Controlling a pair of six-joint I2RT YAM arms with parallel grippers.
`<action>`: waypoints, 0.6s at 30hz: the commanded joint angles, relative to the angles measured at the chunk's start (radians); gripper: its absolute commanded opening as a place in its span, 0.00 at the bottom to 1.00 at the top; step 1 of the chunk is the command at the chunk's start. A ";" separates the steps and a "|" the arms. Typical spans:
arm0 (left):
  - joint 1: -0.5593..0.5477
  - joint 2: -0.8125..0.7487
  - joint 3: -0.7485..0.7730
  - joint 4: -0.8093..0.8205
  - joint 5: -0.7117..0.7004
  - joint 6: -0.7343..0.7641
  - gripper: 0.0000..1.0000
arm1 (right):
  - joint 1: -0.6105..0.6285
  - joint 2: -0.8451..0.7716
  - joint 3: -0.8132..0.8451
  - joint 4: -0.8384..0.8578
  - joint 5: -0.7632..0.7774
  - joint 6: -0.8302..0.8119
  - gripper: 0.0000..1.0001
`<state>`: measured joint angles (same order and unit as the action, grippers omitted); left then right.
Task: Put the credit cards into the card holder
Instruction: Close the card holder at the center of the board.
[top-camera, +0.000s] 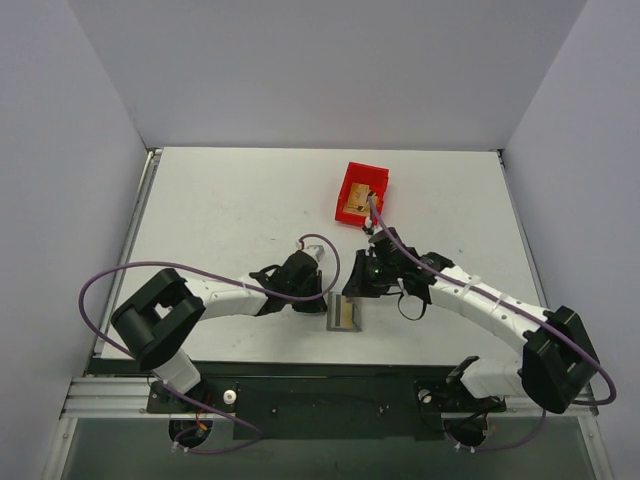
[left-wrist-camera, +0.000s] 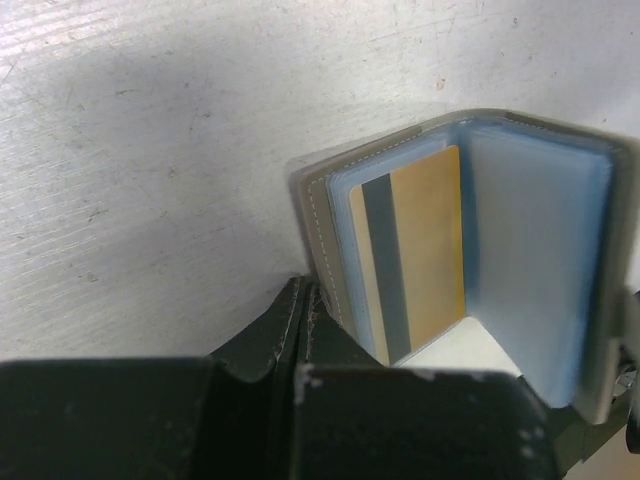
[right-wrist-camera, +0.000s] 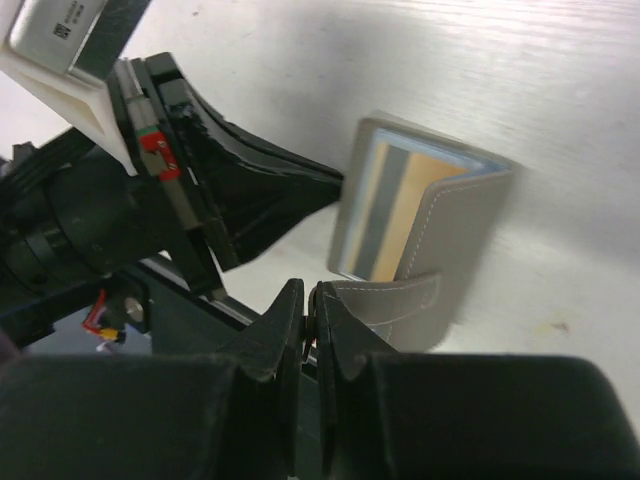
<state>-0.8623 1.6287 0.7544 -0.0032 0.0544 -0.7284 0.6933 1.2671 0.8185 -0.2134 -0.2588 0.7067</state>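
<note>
Card holder, pinched by left end effector and right one, shows its open inside in all three views.

card holder lower edge behind left gripper | credit card bottom end hidden | card holder right edge blurred, right wrist view | red bin contents too small to tell
</note>
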 joint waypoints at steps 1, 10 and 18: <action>-0.004 0.057 -0.036 -0.064 0.005 -0.003 0.00 | 0.006 0.072 -0.044 0.250 -0.178 0.062 0.00; 0.002 0.033 -0.079 -0.047 -0.004 -0.034 0.00 | 0.029 0.176 -0.110 0.439 -0.200 0.132 0.00; 0.043 -0.170 -0.185 -0.139 -0.115 -0.078 0.00 | 0.044 0.267 -0.125 0.500 -0.197 0.148 0.00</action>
<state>-0.8402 1.5345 0.6361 0.0494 0.0532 -0.7971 0.7265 1.5028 0.7029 0.2180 -0.4492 0.8417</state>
